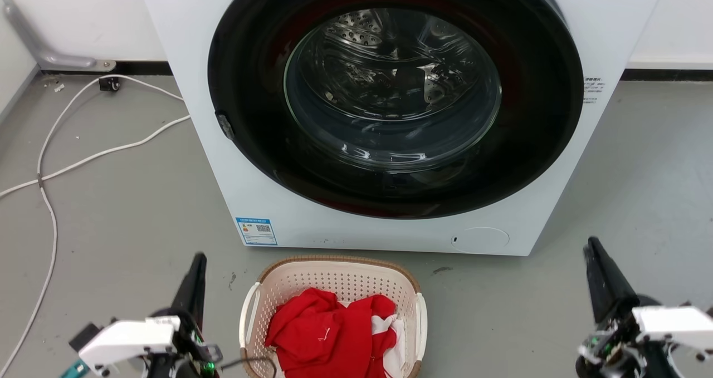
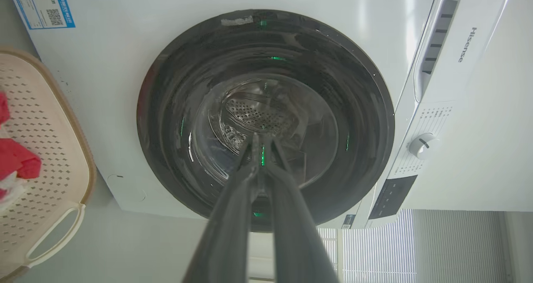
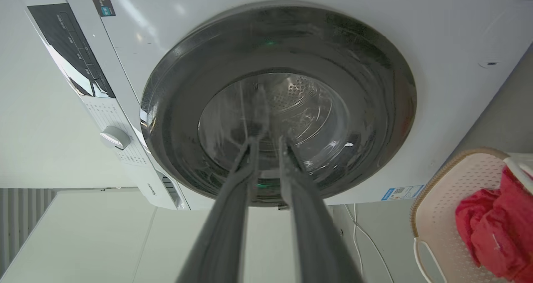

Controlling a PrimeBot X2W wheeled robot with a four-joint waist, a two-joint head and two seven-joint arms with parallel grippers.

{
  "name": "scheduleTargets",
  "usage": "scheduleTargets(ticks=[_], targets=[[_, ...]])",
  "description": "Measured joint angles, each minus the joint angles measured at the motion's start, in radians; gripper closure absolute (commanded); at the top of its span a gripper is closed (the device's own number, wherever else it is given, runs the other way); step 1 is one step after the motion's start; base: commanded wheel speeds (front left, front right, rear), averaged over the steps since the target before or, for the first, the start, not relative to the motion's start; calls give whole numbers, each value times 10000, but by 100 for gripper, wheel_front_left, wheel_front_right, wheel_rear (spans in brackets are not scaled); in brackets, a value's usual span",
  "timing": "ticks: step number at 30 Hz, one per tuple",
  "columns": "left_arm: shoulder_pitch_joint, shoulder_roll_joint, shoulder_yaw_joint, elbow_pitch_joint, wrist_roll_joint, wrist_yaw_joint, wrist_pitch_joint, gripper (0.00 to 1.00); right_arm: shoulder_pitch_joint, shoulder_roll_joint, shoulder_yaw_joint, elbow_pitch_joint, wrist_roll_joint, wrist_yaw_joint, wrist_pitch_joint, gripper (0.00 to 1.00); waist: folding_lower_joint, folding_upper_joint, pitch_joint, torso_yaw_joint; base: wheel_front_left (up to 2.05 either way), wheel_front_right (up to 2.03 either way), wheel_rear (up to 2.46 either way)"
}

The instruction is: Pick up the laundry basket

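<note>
The laundry basket [image 1: 334, 262] is cream perforated plastic with a brown rim and white side handles. It stands on the floor just in front of the washing machine, with red and white clothes [image 1: 334, 333] inside. My left gripper [image 1: 198, 264] hangs left of the basket, apart from it, fingers pressed together and empty. My right gripper [image 1: 591, 247] is far out to the basket's right, holding nothing. In the left wrist view the basket [image 2: 50, 120] is at the left edge and the left gripper [image 2: 261, 139] points at the drum door. In the right wrist view the right gripper [image 3: 268, 143] shows a narrow gap, and the basket [image 3: 449, 179] is at lower right.
A white washing machine [image 1: 223, 144] with a round dark glass door [image 1: 395, 99], shut, rises right behind the basket. White cables [image 1: 50, 161] trail over the grey floor at the left. A wall and skirting run along the back.
</note>
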Motion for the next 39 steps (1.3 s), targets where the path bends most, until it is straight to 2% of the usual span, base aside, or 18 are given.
scheduleTargets(ticks=[5,11,17,31,39], targets=[[324,-35,-82,213,23,4,-127,0,349,21,19,261,-71,-4,-125,0,-1,0,2,-1,0,0,0],[324,-36,-79,0,742,2,-430,0,345,23,-6,42,-817,-2,-426,0,-1,0,15,-6,0,0,0],[323,-36,-86,-330,1822,92,-702,0,354,25,17,-410,-2090,-2,-698,0,-1,0,34,-11,0,0,0],[325,-33,-518,-1087,4717,616,-1275,0,569,29,451,-1185,-5451,-2,-1275,0,0,0,83,-1,0,0,0],[399,-29,-759,-1317,6096,709,-1574,0,725,29,627,-1384,-7010,-2,-1576,0,0,0,103,5,0,0,0]])
